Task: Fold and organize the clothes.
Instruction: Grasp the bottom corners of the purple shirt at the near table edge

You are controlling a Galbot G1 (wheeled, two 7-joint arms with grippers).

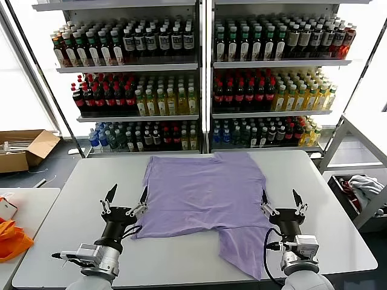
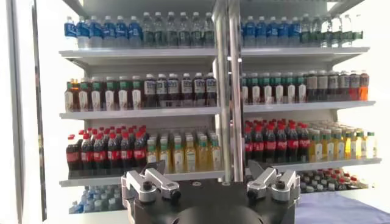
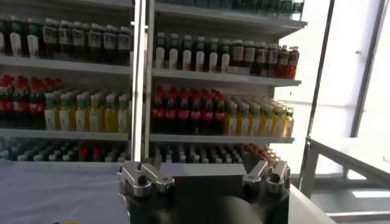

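Note:
A plain lavender T-shirt (image 1: 202, 187) lies spread on the white table (image 1: 91, 181), with one part reaching toward the front edge at the right. My left gripper (image 1: 127, 194) stands open above the shirt's near left edge, fingers pointing forward and holding nothing. My right gripper (image 1: 279, 197) stands open the same way at the shirt's near right edge. The left wrist view shows the open left gripper (image 2: 210, 179) and a strip of lavender cloth (image 2: 344, 210). In the right wrist view, the open right gripper (image 3: 204, 173) faces the shelves, with lavender cloth (image 3: 55, 189) beside it.
Tall shelves of bottles (image 1: 199, 78) stand behind the table. A cardboard box (image 1: 24, 148) sits on the floor at the left. An orange bag (image 1: 12, 238) lies on a side table. At the right, a white-and-grey cloth bundle (image 1: 366, 188) rests in a bin beside a metal frame.

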